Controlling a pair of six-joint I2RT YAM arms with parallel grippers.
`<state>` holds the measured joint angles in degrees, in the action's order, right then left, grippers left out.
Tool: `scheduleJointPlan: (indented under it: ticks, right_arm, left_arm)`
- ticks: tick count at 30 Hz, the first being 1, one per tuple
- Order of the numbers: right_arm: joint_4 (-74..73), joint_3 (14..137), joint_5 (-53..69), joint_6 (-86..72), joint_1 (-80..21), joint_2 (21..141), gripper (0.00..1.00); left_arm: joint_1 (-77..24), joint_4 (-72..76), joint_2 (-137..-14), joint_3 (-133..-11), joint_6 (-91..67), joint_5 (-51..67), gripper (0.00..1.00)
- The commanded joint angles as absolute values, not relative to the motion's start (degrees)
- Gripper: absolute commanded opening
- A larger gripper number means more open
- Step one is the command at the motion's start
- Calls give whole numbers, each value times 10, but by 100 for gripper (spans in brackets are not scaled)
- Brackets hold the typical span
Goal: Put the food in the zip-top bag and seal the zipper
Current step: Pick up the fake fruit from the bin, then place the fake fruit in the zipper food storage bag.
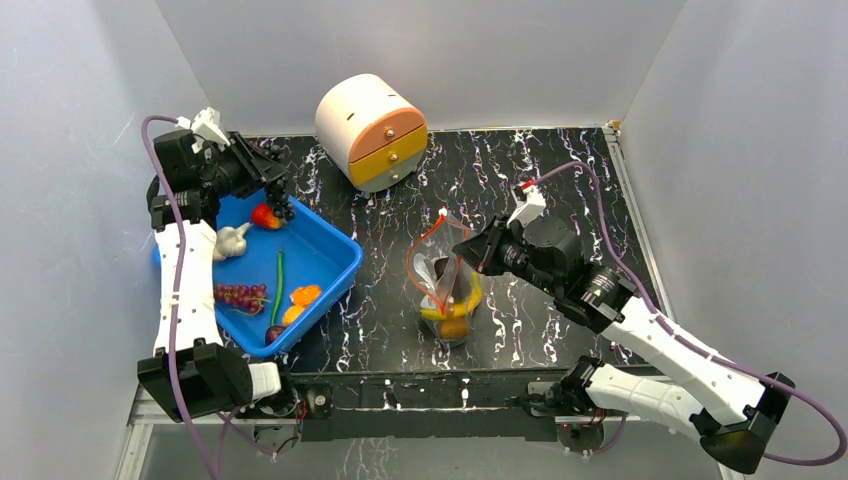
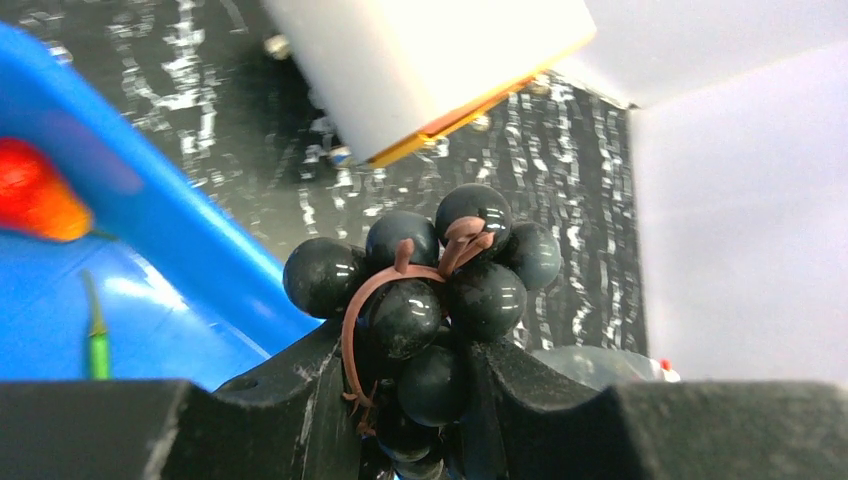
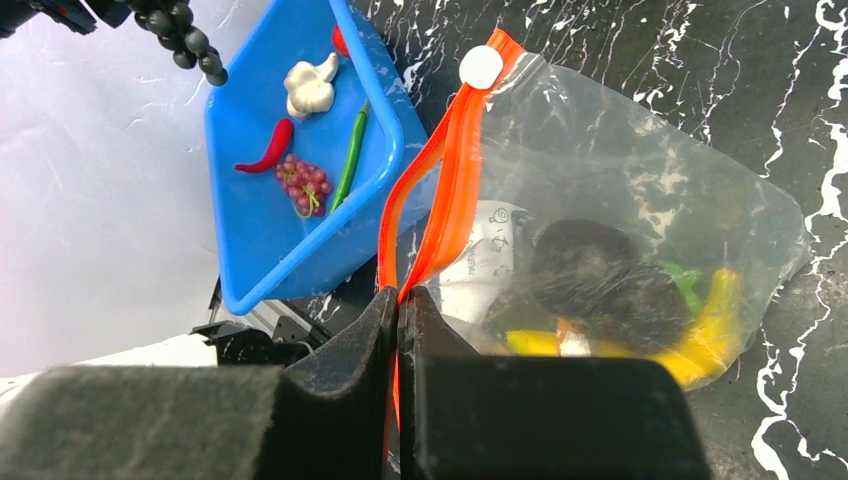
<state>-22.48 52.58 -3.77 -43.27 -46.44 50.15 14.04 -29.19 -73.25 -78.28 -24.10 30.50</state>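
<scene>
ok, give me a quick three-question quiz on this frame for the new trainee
1. What is the left gripper holding? A) nothing B) dark grapes C) a spoon
2. True or false: the right gripper is shut on the zipper.
3. Fill in: the white item lying in the blue bin is the ____.

Key: 1 B. 2 true. 3 garlic.
</scene>
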Motion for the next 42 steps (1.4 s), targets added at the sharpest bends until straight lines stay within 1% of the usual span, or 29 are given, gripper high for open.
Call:
scheduleJointPlan:
  ticks: [1,5,11,17,22,27,28,33,38,42]
  right_arm:
    - [-163,528,-31,-442,-467,503,0]
    - [-147,527,-27,-454,-466,516,0]
    - [-116,524,-23,-476,-466,532,0]
    - [-100,531,-43,-503,-466,539,0]
    - [-80,535,-54,-519,-466,543,0]
    - [-64,533,-51,-531,-466,550,0]
    - [-57,532,-40,-536,-466,553,0]
    - [-45,524,-32,-549,-466,551,0]
    - [-43,524,-26,-556,-466,548,0]
    - [-42,522,-23,-561,-466,540,0]
  left_arm:
    - [111,-198,-691,-764,-303,435,26]
    - [68,-111,-676,-729,-352,489,26]
    - [-30,17,-664,-672,-430,516,26]
    - [-106,116,-655,-633,-490,517,26]
    - [-170,289,-626,-539,-591,489,24]
    - [-218,319,-624,-500,-588,449,23]
    - [-244,339,-643,-494,-593,441,23]
    - [-295,388,-674,-485,-587,419,23]
    - [-321,460,-681,-452,-574,370,22]
    - [-330,457,-676,-438,-536,347,22]
